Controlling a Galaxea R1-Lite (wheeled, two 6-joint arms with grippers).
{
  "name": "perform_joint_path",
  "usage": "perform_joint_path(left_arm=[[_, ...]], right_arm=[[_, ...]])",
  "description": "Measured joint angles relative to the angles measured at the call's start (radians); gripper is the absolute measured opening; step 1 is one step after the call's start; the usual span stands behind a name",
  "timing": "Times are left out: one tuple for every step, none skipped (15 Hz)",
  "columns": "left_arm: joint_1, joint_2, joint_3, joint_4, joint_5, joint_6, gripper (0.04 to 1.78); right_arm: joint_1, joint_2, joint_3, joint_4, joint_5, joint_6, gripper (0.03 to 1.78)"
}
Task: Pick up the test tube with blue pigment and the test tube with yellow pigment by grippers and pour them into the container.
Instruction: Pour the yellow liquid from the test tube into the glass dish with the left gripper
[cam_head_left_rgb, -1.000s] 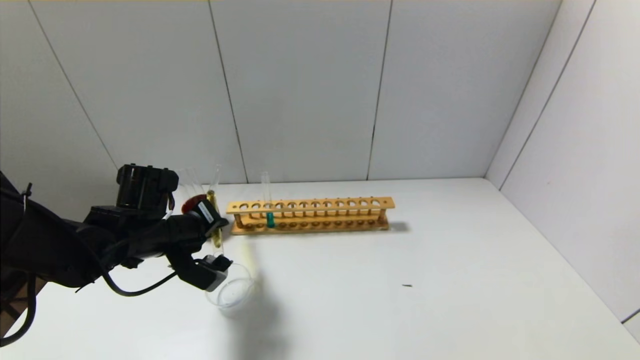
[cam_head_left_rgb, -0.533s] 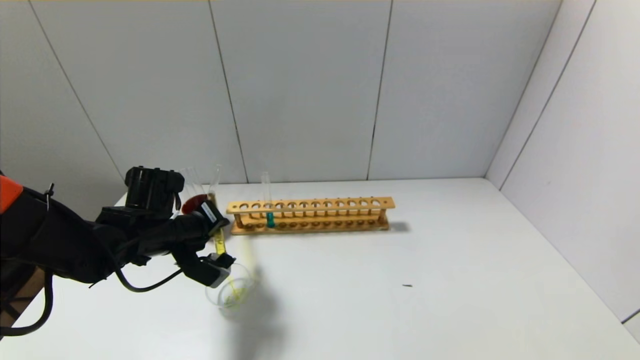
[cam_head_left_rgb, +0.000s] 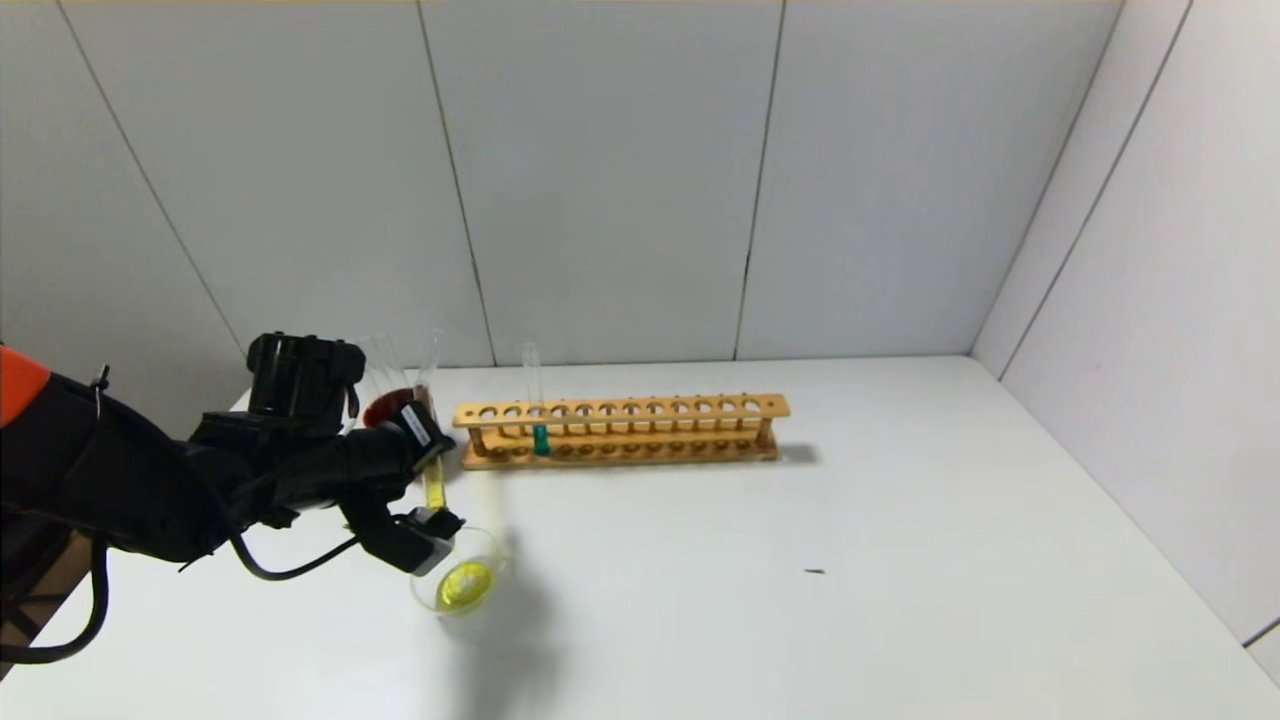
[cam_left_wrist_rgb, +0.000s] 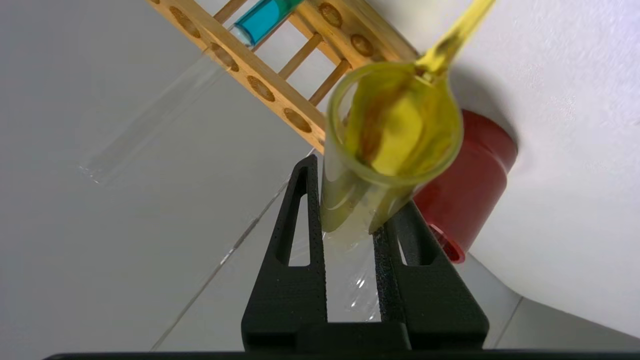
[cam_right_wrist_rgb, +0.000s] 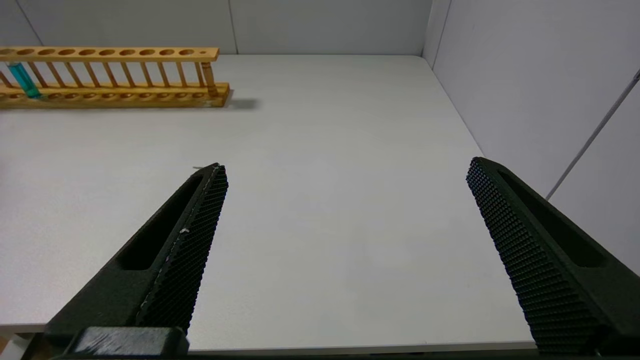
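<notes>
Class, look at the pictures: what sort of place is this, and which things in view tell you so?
Probably a mock chemistry bench in a robot test booth: a wooden test tube rack, the test tube with blue pigment, a glass container, plain white panel walls.

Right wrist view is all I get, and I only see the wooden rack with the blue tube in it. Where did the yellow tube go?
Observer: The left pincer is shut on the test tube with yellow pigment, just past the left end of the wooden rack.
Operator: Is it pouring?
Observer: Yes. The tube is tipped mouth-down over the clear glass dish, and a yellow pool already lies in the dish.
Operator: Is anything else over there?
Observer: A dark red cup stands just behind the pincer, near the back wall.
</notes>
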Motion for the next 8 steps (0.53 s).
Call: perform_joint_path(left_arm=[[-0.001, -0.004, 0.000, 0.000, -0.001, 0.021, 0.32], [-0.003, -0.011, 0.003, 0.000, -0.003, 0.040, 0.32], [-0.003, -0.016, 0.004, -0.001, -0.003, 0.056, 0.32], [-0.003, -0.022, 0.006, -0.008, -0.003, 0.077, 0.32], [-0.004, -0.028, 0.011, -0.024, -0.003, 0.096, 0.32], [-0.005, -0.032, 0.019, -0.037, -0.002, 0.099, 0.32], [-0.008, -0.036, 0.024, -0.041, -0.001, 0.099, 0.32], [-0.016, -0.040, 0.029, -0.042, 0.000, 0.096, 0.32]], right_arm=[[0.000, 0.000, 0.000, 0.000, 0.000, 0.000, 1.75], [0.000, 0.000, 0.000, 0.000, 0.000, 0.000, 1.75], [0.000, 0.000, 0.000, 0.000, 0.000, 0.000, 1.75], [0.000, 0.000, 0.000, 0.000, 0.000, 0.000, 1.75], [0.000, 0.000, 0.000, 0.000, 0.000, 0.000, 1.75], [0.000, 0.000, 0.000, 0.000, 0.000, 0.000, 1.75], [0.000, 0.000, 0.000, 0.000, 0.000, 0.000, 1.75], [0.000, 0.000, 0.000, 0.000, 0.000, 0.000, 1.75]])
